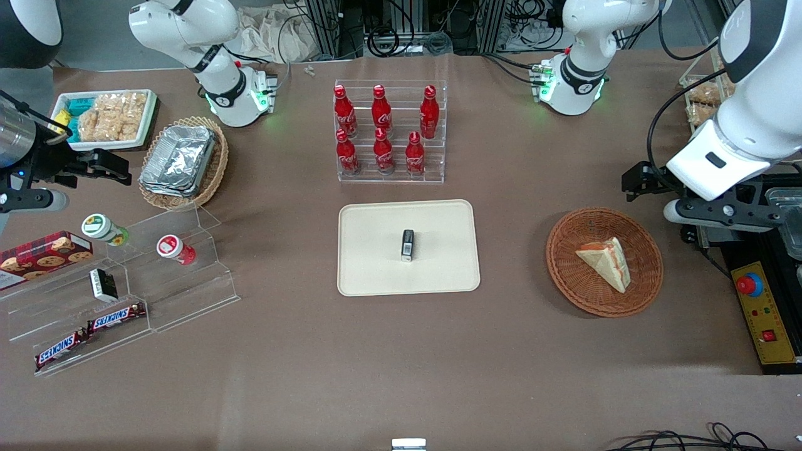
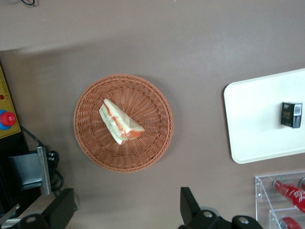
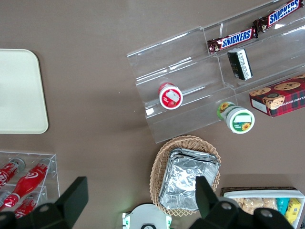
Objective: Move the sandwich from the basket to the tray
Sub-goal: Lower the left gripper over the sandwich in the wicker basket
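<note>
Sandwich (image 1: 604,262): it lies inside the basket (image 1: 645,241), flat on the woven bottom, a little toward the working arm's side of the basket's middle.
Basket: it stands on the brown table (image 1: 401,376), well apart from the tray (image 1: 369,275), toward the working arm's end of the table.
Tray: it holds only a small dark box (image 1: 407,245), near its middle.
Gripper (image 2: 128,210): it hangs high above the table near the basket, touching nothing; the two fingers stand wide apart and hold nothing between them.
Only in the left wrist view: the open fingers (image 2: 190,205), and the sandwich (image 2: 120,122) from straight above, with its orange and white layers along one edge, in the basket (image 2: 157,143).
Only in the front view: the whole tray, the basket and the arm together.
In the front view and the right wrist view: the lids of two small cups (image 3: 170,95) on the clear stepped shelf (image 3: 190,62), seen from above.
Clear rack (image 1: 391,178): six red bottles (image 1: 383,150) stand in it, farther from the front camera than the tray.
Tan wicker basket (image 1: 216,172): foil containers (image 1: 178,160) lie stacked in it.
White tray (image 1: 147,125): snack packets (image 1: 113,116) fill it.
Stepped shelf: it carries chocolate bars (image 1: 116,318), the two cups and a small black box (image 1: 103,284).
</note>
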Available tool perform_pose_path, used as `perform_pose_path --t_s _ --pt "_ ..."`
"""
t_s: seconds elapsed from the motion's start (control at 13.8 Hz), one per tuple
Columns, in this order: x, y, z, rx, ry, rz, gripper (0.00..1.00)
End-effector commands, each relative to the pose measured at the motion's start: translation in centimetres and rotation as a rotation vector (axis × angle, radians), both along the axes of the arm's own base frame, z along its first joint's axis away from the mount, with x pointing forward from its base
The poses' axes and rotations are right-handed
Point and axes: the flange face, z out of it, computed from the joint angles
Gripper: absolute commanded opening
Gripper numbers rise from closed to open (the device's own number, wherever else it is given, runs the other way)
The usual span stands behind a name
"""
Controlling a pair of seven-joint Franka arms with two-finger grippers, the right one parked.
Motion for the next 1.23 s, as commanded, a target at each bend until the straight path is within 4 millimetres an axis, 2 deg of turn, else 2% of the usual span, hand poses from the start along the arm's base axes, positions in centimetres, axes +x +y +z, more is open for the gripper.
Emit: perform_pose_path --t_s 0.0,0.14,0.29,0.36,0.51,0.58,0.72,0.94,1.16 --pt "0.2 0.4 0.2 0.015 0.023 -0.023 1.0" --pt "0.6 0.4 -0.5 0.011 0.035 -0.023 1.0" --pt "1.9 1.0 -3.0 0.027 0.057 -0.002 1.0" --pt "3.3 1.5 -5.5 0.063 0.063 0.039 1.0" --pt "4.6 1.3 -10.2 0.07 0.019 0.222 1.0" --pt "4.4 1.0 -12.9 0.064 0.007 0.332 1.0" --pt "3.5 1.6 -17.3 0.069 0.026 0.525 1.0" --pt "2.6 4.8 -23.7 0.034 -0.003 0.629 1.0" --pt "1.3 7.2 -28.7 -0.026 -0.067 0.83 1.0"
